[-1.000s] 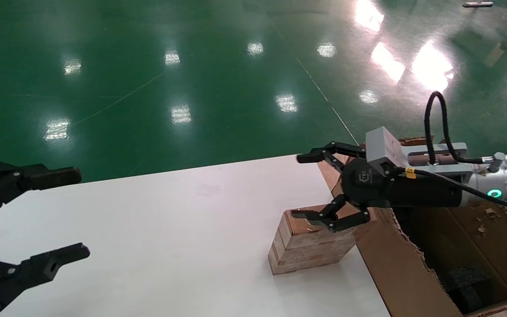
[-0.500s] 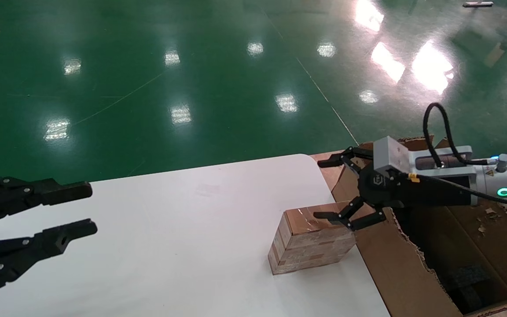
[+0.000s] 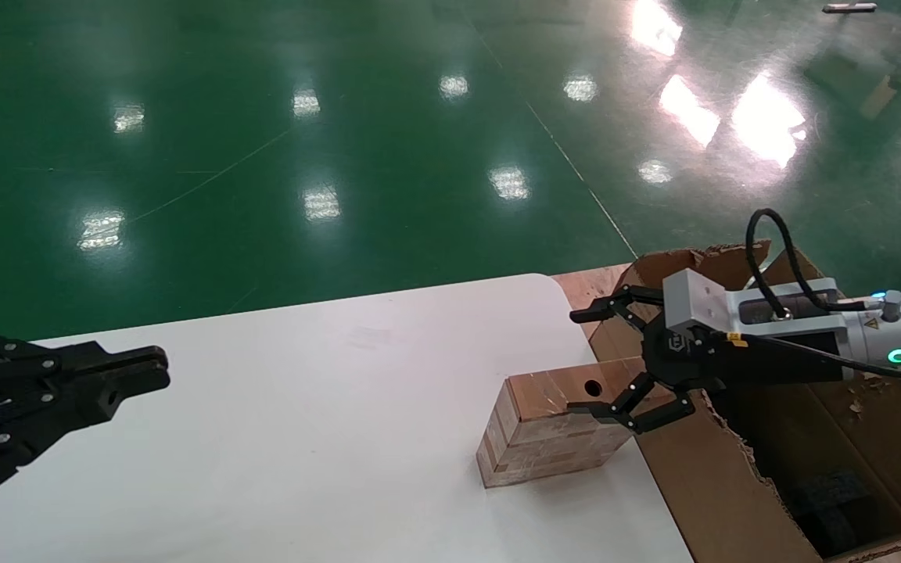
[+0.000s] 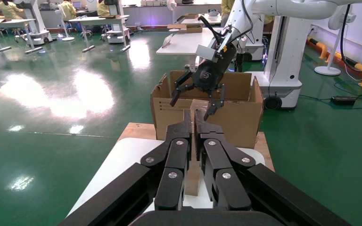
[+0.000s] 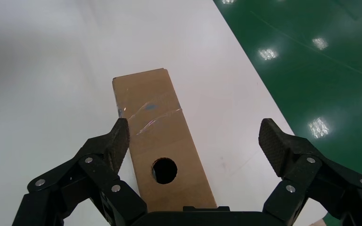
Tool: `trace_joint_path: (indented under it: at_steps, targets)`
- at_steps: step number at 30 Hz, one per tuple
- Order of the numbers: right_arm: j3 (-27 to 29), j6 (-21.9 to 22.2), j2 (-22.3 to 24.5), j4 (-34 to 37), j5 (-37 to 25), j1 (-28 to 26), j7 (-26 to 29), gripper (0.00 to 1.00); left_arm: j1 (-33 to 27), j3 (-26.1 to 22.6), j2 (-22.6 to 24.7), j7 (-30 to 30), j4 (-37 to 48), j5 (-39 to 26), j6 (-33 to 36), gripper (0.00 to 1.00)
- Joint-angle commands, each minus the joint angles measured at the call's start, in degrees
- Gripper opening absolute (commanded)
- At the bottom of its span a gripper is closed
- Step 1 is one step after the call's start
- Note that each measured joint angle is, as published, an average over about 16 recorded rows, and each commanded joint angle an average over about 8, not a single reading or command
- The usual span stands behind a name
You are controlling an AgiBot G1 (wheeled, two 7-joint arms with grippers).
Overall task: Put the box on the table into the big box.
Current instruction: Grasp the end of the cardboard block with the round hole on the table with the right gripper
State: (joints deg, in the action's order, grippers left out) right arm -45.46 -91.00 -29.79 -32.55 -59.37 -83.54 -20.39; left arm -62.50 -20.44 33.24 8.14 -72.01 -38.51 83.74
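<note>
The box [image 3: 552,434] stands on the table [image 3: 302,438] near its right edge, with the round hole [image 3: 593,387] in its top face. My right gripper [image 3: 582,361] is open and empty, hovering over the box's end nearest the big box [image 3: 701,485]. In the right wrist view the box [image 5: 158,132] lies between and below the spread fingers [image 5: 118,139] of that gripper [image 5: 195,136]. My left gripper [image 3: 145,374] is shut and empty over the table's left side, far from the box. The left wrist view shows its closed tips [image 4: 193,122] pointing at the box [image 4: 192,181].
The big box has a ragged rim and black foam [image 3: 826,493] inside; it stands against the table's right edge on a wooden board [image 3: 583,283]. Green glossy floor lies beyond the table. The left wrist view shows the big box [image 4: 240,113] and another robot base [image 4: 283,61] behind.
My right gripper drew back right toward the big box, still open, uncovering the box's hole. My left gripper went from wide open to shut. The box has not moved.
</note>
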Motion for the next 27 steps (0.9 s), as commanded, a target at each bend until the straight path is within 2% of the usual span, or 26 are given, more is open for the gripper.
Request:
trace_joint_path:
  at_steps: [1,13,27]
  targets:
    - [-0.9,0.0,0.1,0.2,0.3,-0.2,-0.2,1.0,0.0,0.0,0.0,0.0,0.0,0.0,0.0,0.0]
    - [-5.4,0.0,1.4,0.8,3.7,-1.4,0.0,1.0,0.0,0.0,0.0,0.0,0.0,0.0,0.0,0.0]
    - [-9.0,0.0,-0.5,1.0,9.2,-3.2,0.5,1.0,0.0,0.0,0.0,0.0,0.0,0.0,0.0,0.0]
